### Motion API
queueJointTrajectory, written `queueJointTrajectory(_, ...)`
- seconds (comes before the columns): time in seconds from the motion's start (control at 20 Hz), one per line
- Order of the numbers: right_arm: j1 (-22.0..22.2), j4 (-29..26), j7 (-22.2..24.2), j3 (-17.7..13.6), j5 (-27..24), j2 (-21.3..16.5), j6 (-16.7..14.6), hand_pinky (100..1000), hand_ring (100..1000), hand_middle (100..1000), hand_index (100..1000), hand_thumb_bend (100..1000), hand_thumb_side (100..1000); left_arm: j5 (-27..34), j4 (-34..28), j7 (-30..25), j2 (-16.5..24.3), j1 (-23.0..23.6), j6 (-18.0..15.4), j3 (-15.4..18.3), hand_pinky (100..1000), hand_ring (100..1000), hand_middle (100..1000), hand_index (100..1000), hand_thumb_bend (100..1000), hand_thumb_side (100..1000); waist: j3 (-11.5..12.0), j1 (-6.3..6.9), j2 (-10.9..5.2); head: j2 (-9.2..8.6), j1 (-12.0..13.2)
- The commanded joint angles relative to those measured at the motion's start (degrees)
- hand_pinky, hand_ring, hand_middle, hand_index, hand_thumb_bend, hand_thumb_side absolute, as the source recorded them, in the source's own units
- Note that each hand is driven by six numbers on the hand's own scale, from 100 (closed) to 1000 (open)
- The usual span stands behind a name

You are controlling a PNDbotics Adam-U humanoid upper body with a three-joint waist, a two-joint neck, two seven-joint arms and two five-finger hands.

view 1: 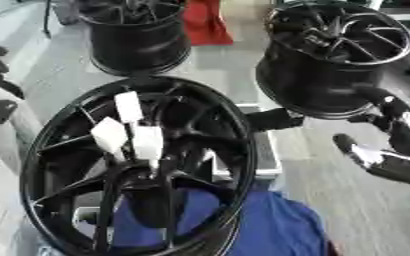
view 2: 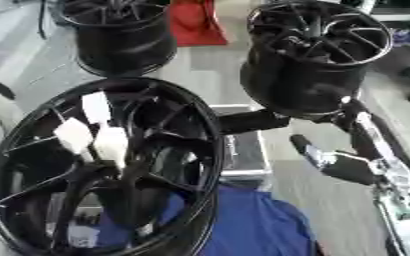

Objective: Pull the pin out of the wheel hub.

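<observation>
The big black wheel hub (view 1: 138, 165) lies right below me, filling the lower left of what I see, its open face turned up and its spokes running in to the centre. My left hand (view 1: 130, 132) is out at the far left edge of my view, beside the hub; three white blocks lie over the spokes near the middle. They are bunched close together there, and I cannot make out the pin itself among the dark spokes. My right hand (view 2: 344, 162) sits out to the right of the hub, apart from it, over the pale floor; its fingers look fairly straight and hold nothing. A blue cloth (view 1: 270, 225) shows under and beside the hub's lower right rim. Two more black wheels stand farther off, one at the upper left (view 1: 138, 37) and one at the upper right (view 1: 335, 55), with a red thing (view 1: 204, 22) between them.
</observation>
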Motion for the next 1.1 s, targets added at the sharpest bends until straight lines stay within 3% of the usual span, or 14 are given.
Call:
queueJointTrajectory(0.05, -0.48, -0.52, 0.17, -0.13, -0.42, -1.00, -0.07, 734, 1000, 912, 931, 468, 285, 0.02, -1.23, -1.88, 3.22, -1.27, -0.54, -0.19, 643, 637, 625, 853, 328, 289, -0.07, 0.10, -0.56, 0.30, -0.06)
queueJointTrajectory(0.7, -0.50, -0.38, 0.25, -0.09, -0.47, -1.12, -0.06, 734, 1000, 912, 931, 471, 284, 0.98, -2.53, -8.53, 6.50, -3.75, -1.66, -2.59, 663, 651, 647, 862, 348, 260, -0.32, 0.18, -0.69, 0.30, -0.42)
queueJointTrajectory(0.9, -0.49, -0.29, 0.33, -0.01, -0.46, -1.22, -0.04, 734, 1000, 912, 931, 472, 283, 0.85, -2.85, -13.27, 8.42, -4.85, -1.99, -4.57, 684, 672, 676, 873, 372, 253, -0.43, 0.29, -0.84, 0.23, -0.42)
queueJointTrajectory(1.1, -0.46, -0.22, 0.51, 0.15, -0.52, -1.27, -0.07, 734, 1000, 912, 931, 471, 284, 0.37, -3.21, -18.06, 10.29, -7.17, -2.11, -6.85, 739, 738, 759, 907, 393, 254, -0.51, 0.39, -0.97, 0.29, -0.38)
